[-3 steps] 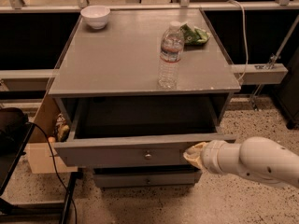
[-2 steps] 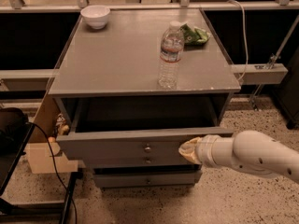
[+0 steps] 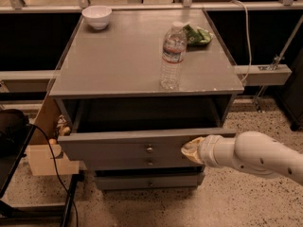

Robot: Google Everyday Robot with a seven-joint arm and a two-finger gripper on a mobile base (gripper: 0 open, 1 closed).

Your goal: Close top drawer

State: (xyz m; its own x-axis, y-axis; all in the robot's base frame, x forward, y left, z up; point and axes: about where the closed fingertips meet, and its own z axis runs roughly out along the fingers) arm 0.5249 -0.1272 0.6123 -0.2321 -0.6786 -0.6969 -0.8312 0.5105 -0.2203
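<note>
The shallow grey wood-grain top drawer [image 3: 111,149] stands pulled out beyond the front edge of the grey flat-topped desk [image 3: 113,65], its dark inside showing. The white arm's cream-tipped gripper [image 3: 191,149] touches the drawer front to the right of the small round metal knob [image 3: 149,149], its fingers drawn together into one blunt tip. A white ceramic bowl [image 3: 97,17] sits at the back left corner, a crumpled green packet [image 3: 197,35] at the back right corner, and a clear plastic water bottle [image 3: 172,56] stands upright near the front edge, right of the middle
</note>
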